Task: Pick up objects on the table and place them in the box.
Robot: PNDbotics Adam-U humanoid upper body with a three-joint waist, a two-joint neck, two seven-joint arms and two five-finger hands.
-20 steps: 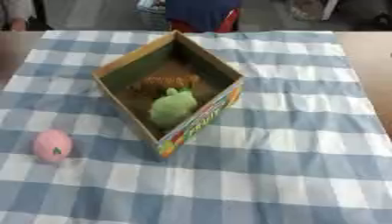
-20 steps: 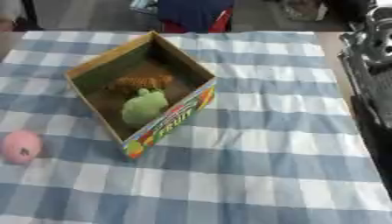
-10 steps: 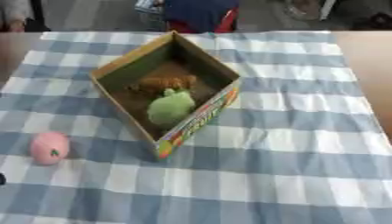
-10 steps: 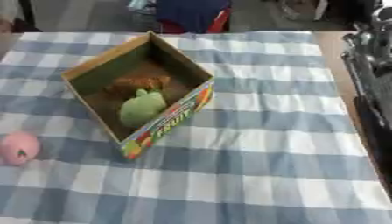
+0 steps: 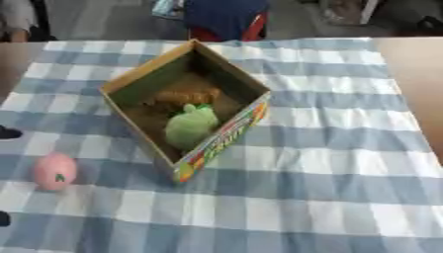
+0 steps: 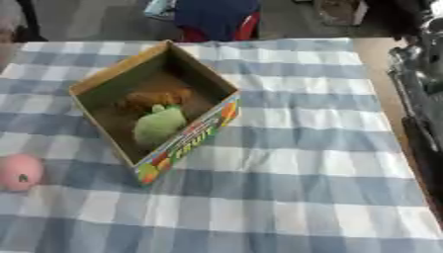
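One box, three toys, one cloth-covered table.
A single open cardboard box point(image 5: 186, 106) sits on the one checked cloth point(image 5: 329, 168); inside it lie two things, one green toy point(image 5: 191, 126) and one orange-brown toy point(image 5: 183, 96). Outside the box there is just one pink ball point(image 5: 55, 171) on the table point(image 5: 415, 59).

box point(image 5: 227, 134) walls block centre | pink object point(image 5: 55, 171) left, open cloth point(image 5: 329, 188) around it

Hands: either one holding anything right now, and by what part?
Nothing held. The pink object lies alone on the cloth; the green toy sits in the box. The right arm is held up high.
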